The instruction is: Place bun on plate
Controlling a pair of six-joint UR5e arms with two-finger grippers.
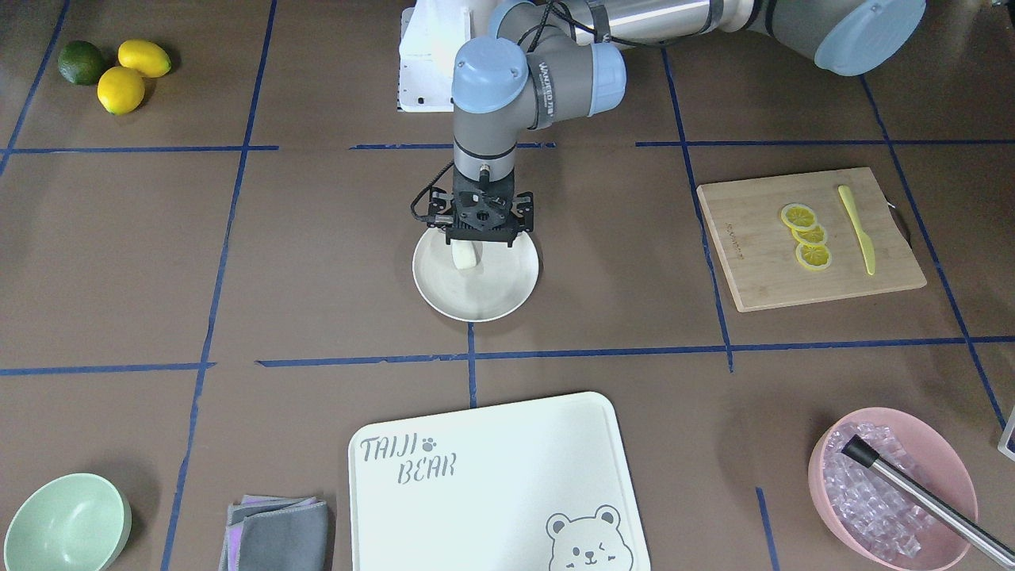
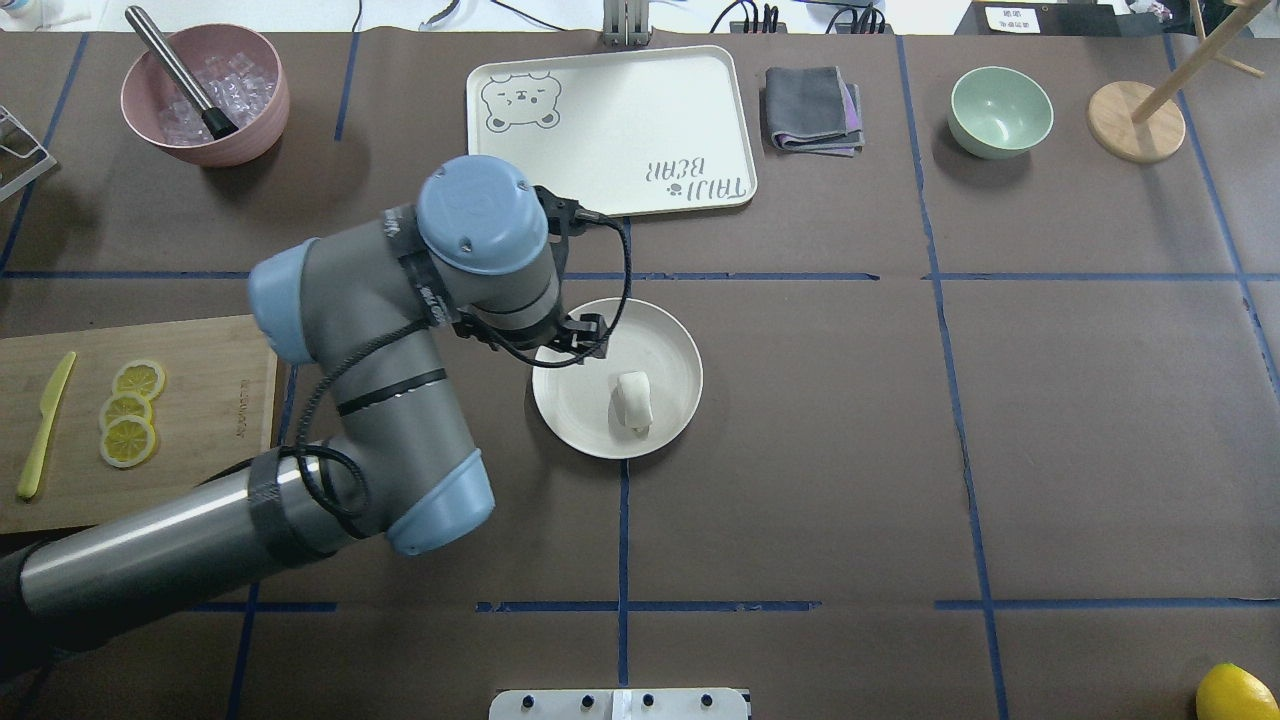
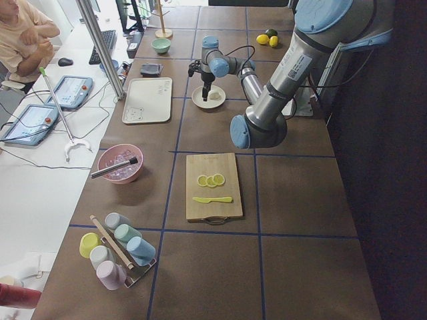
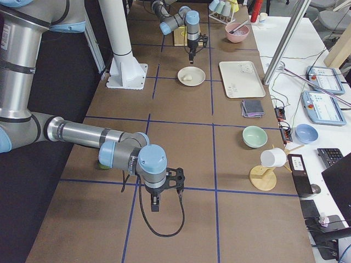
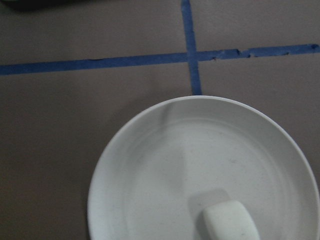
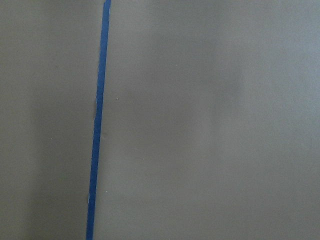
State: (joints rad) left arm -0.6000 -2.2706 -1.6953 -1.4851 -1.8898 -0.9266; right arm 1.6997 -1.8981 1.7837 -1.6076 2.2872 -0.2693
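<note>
The white bun [image 1: 465, 255] [image 2: 634, 400] lies on its side inside the cream-white plate [image 1: 499, 297] [image 2: 570, 415] at the table's middle, with nothing touching it. My left gripper [image 1: 480, 238] [image 2: 578, 350] hangs a little above the plate's rim on the robot's left and looks open, holding nothing. The left wrist view looks straight down on the plate [image 5: 150, 175], with the bun [image 5: 230, 222] at its bottom edge. My right gripper [image 4: 156, 205] hovers over bare table far off on the robot's right. I cannot tell whether it is open or shut.
A wooden board [image 1: 745, 254] carries lemon slices and a yellow knife. The bear-printed board [image 1: 492, 476], folded cloths [image 1: 277, 535], a mint bowl [image 1: 67, 523] and a pink ice bowl [image 1: 892, 476] line the far side. Lemons and a lime [image 1: 119, 87] sit near the robot's right.
</note>
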